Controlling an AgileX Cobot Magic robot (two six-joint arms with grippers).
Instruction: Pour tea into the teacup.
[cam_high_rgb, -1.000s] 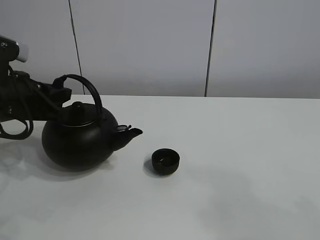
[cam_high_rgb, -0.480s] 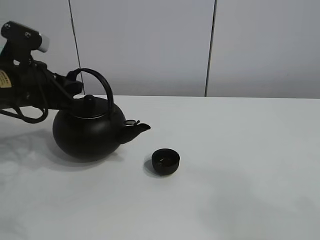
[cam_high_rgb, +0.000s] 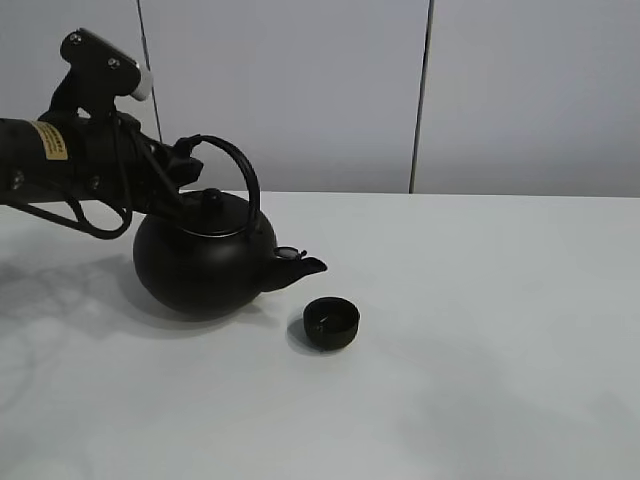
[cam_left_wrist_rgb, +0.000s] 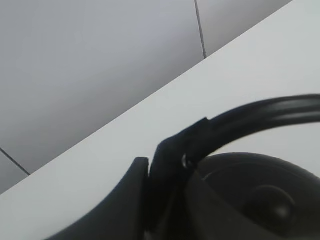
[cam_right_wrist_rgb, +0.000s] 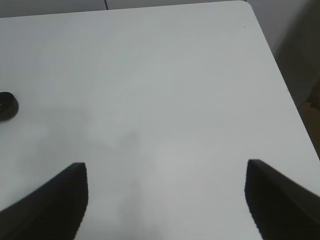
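Observation:
A big round black kettle (cam_high_rgb: 205, 268) hangs by its arched handle (cam_high_rgb: 240, 170) from my left gripper (cam_high_rgb: 186, 166), which is shut on the handle's left end. Its spout (cam_high_rgb: 306, 267) points right, just up and left of the teacup (cam_high_rgb: 331, 322). The teacup is a tiny black handleless cup standing upright on the white table (cam_high_rgb: 480, 330). The left wrist view shows my left gripper (cam_left_wrist_rgb: 170, 156) clamped on the handle (cam_left_wrist_rgb: 265, 112) above the kettle's lid (cam_left_wrist_rgb: 260, 197). My right gripper (cam_right_wrist_rgb: 165, 200) stands open over bare table, with the teacup (cam_right_wrist_rgb: 7, 106) far off at that view's edge.
Grey wall panels (cam_high_rgb: 290, 90) stand behind the table's far edge. The right wrist view shows a table corner and side edge (cam_right_wrist_rgb: 272, 55) with a drop beyond it.
My left arm has carried the kettle to the right and slightly upward, bringing the spout closer to the teacup. The teacup and the right gripper have not moved.

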